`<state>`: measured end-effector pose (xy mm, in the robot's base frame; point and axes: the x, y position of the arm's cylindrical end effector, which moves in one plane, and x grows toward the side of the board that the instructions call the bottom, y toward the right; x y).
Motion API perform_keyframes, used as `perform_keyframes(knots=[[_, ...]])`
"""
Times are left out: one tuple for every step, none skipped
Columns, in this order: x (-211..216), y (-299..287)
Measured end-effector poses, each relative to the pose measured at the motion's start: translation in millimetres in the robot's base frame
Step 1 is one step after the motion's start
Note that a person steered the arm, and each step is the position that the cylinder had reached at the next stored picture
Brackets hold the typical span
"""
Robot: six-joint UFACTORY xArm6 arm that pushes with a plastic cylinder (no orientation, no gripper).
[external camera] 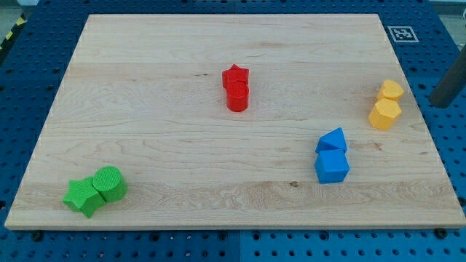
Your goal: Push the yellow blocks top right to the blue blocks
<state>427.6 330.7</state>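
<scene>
The wooden board (218, 145) fills the frame, lying on a blue pegboard table (22, 87). At the right edge a dark rod (449, 84) enters; its tip (439, 104) sits just off the board's right side, touching nothing, holding nothing. Closest to it, to its left, are the two yellow blocks (386, 105), touching, one above the other. Lower and further left, the blue blocks (332, 156) are stacked as a pair. Red blocks (236, 88) stand upper centre. Green blocks (95, 191) huddle lower left.
</scene>
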Motion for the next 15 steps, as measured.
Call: perform_keyframes(knots=[[0,-4],[0,-19],[-1,-33],[-5,-44],[-11,-54],[-14,-67],[-14,-69],[-14,-63],[-7,-51],[24,-51],[61,-53],[71,-89],[71,-105],[71,-105],[71,-95]])
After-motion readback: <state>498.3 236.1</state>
